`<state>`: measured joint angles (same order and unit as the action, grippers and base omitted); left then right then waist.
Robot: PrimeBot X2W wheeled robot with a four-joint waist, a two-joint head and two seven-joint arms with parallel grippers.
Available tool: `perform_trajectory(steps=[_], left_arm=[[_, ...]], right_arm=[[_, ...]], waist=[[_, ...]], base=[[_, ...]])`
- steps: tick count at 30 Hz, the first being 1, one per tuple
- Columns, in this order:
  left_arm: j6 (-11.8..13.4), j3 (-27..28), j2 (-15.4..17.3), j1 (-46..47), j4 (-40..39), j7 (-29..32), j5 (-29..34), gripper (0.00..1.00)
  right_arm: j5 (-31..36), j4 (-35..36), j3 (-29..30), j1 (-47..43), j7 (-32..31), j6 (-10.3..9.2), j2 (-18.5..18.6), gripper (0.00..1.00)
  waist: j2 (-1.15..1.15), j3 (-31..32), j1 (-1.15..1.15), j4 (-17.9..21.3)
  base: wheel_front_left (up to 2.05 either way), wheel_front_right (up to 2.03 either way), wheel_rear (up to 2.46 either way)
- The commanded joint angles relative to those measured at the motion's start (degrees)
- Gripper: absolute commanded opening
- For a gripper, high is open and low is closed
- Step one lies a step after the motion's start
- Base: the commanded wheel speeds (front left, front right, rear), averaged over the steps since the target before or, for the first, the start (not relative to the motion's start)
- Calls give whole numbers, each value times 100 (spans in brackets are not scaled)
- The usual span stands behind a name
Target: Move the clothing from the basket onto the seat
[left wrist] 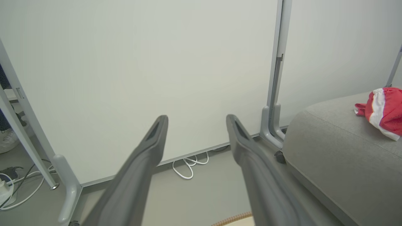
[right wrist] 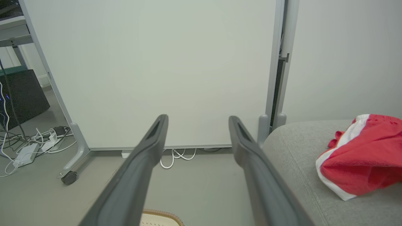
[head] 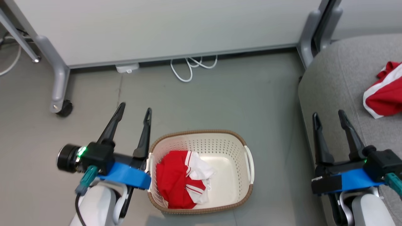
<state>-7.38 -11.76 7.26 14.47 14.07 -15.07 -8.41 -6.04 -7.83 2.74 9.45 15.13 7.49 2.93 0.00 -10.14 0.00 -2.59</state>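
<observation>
Seat (head: 333,78) in grey fabric at the right carries one red garment (head: 384,97), basket (head: 201,132) on the floor (head: 235,94) holds the second red garment (head: 172,185), while left claw (head: 135,108) and right claw (head: 328,114) stand with fingers apart, empty.

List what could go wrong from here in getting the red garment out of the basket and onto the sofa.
1. The red garment lies bunched against the basket's left wall; the open left jaws may hook the handle and drag the basket along.
2. A pinch on one fold may let thin fabric trail, snag the rim, or drop on the floor short of the sofa.
</observation>
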Motion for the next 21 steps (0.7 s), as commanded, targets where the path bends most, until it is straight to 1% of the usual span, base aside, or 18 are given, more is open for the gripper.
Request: perform_trajectory(steps=[1, 7, 15, 21], left_arm=[[-14, -108, 68, 214, 39, -15, 31, 100], [-13, -957, 527, 1083, 514, -15, -51, 100], [-12, -2150, 1110, 2129, 1381, -16, -193, 100], [-12, -3209, 1378, 2789, 2080, -16, -320, 100]], right_arm=[[20, 39, 10, 120, 3, 1, -6, 100], [5, 189, 28, 504, 3, 1, -6, 100], [-92, 369, 0, 1030, 3, 1, -7, 100], [-143, 500, -21, 1315, 3, 1, -8, 100]], waist=[[0, -269, 0, 168], [0, -1017, 0, 501], [0, -1928, 0, 933], [0, -2489, 0, 1125]], base=[[0, 0, 0], [0, 0, 0], [0, 0, 0], [0, 0, 0]])
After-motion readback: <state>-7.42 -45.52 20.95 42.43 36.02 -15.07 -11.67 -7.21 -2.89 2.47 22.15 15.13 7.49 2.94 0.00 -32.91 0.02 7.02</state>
